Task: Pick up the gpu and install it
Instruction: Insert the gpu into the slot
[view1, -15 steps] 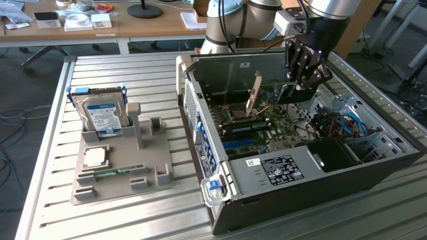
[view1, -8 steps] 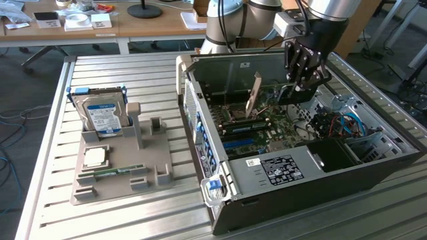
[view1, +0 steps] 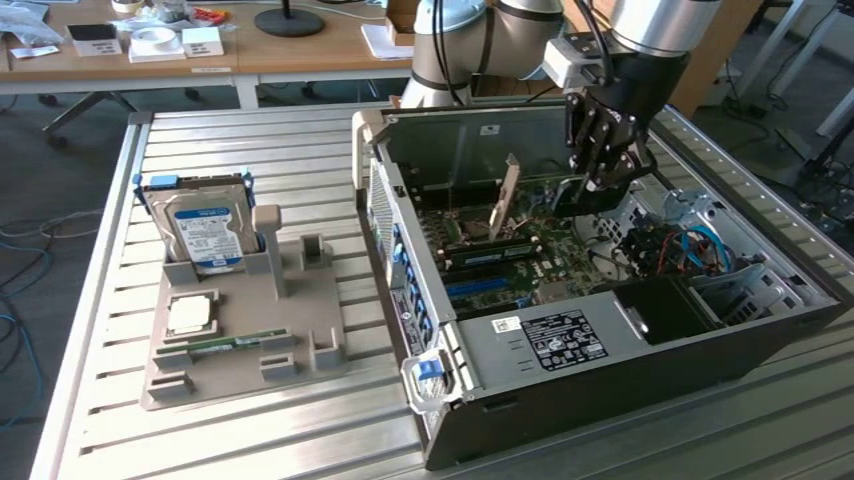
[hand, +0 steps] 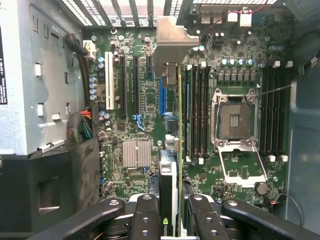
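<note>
- Lab room, desks at the back; slatted metal counter (view1: 267, 140) carrying an open computer case (view1: 641, 370) lying on its side, and a grey rack (view1: 254, 350) with a hard drive (view1: 207, 235) standing in it, well apart from the case.
- Hand (view1: 597, 180) down inside the case, closed partway on the gpu (hand: 168, 190), fingers (hand: 145, 215) pressing either face of the card.
- Gpu seen edge-on in the wrist view, upright over the motherboard (hand: 145, 100), silver bracket (hand: 172, 40) at the far end near the case's rear grille.
- Card edge lined up between the short blue slot (hand: 161, 95) and the memory slots (hand: 195, 110), beside rather than over the long black slots (hand: 129, 80).
- Cannot tell whether the bottom edge touches the board.
- Likely trouble: pressing down off-line, driving the contact edge onto bare board or small parts instead of into a slot.
- Also possible: bracket catching on the rear wall, tipping the card in the grip.
- Also possible: a slight tilt along the card's length, seating one end only and jamming.
- Memory slots and open processor socket (hand: 235, 120) just beside the card; sideways slip in the grip apt to scrape them.
- Bundle of coloured wires (hand: 85, 127) off to one side, apart from the card; low snag risk.
</note>
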